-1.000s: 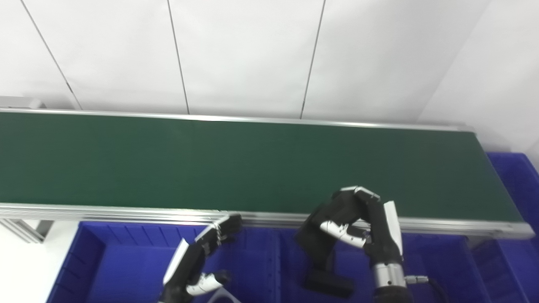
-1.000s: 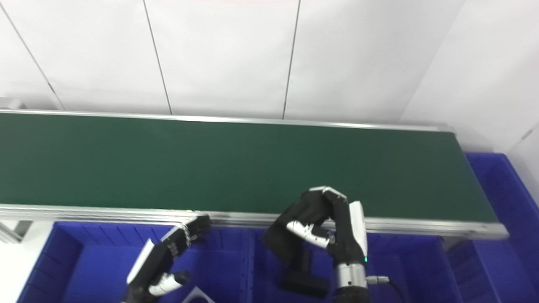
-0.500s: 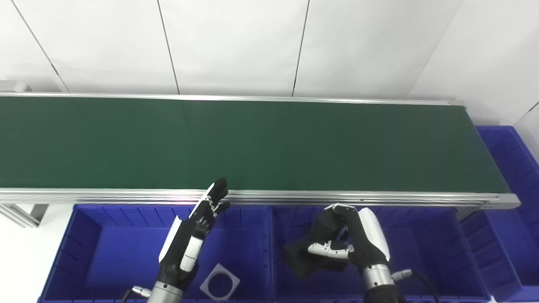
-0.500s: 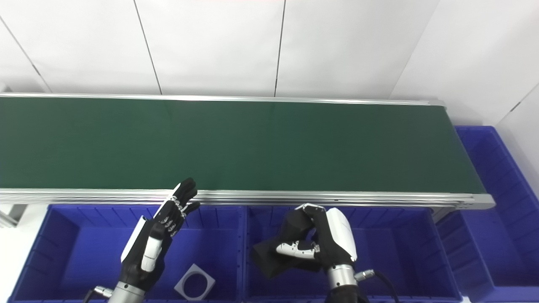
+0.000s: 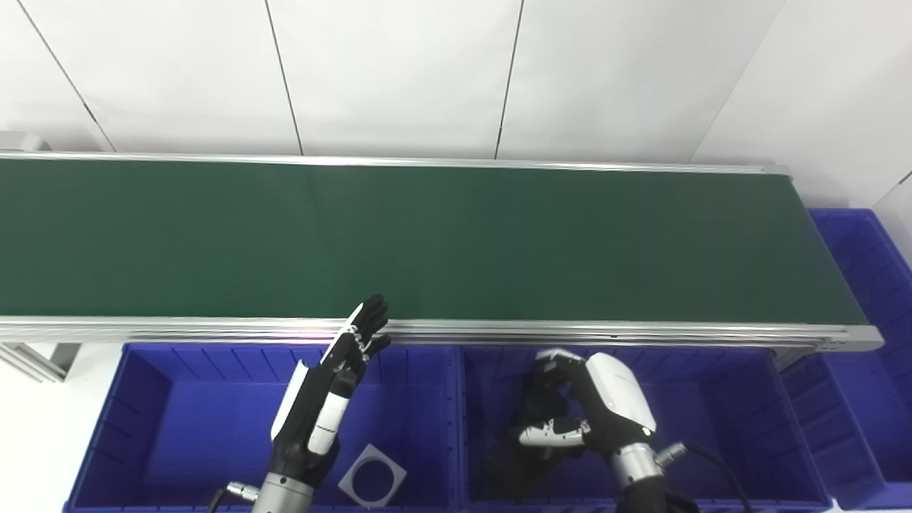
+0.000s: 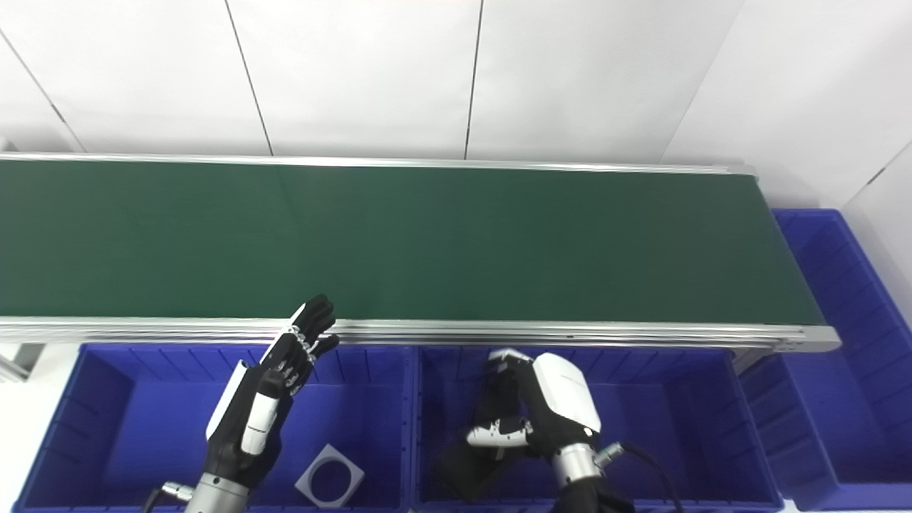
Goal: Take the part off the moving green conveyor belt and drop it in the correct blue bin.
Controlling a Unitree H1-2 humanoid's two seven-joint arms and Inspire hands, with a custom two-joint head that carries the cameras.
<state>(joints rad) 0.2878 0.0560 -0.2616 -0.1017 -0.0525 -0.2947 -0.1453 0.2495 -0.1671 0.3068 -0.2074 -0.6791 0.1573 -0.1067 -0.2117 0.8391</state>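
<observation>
The right robot hand hangs low inside the middle blue plastic bin, fingers curled on the dark black part (it seems nearly on the floor) — the drop step. Next, I judge, the fingers must open. The left robot hand is spread flat, holding nothing.

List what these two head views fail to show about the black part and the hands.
- Black part: dark and blurred in both eye views, partly behind the right hand; its shape and whether it is still gripped cannot be told.
- Left hand: seen edge-on; palm hidden.
- Middle blue bin: near wall cut off by the bottom edge.
</observation>
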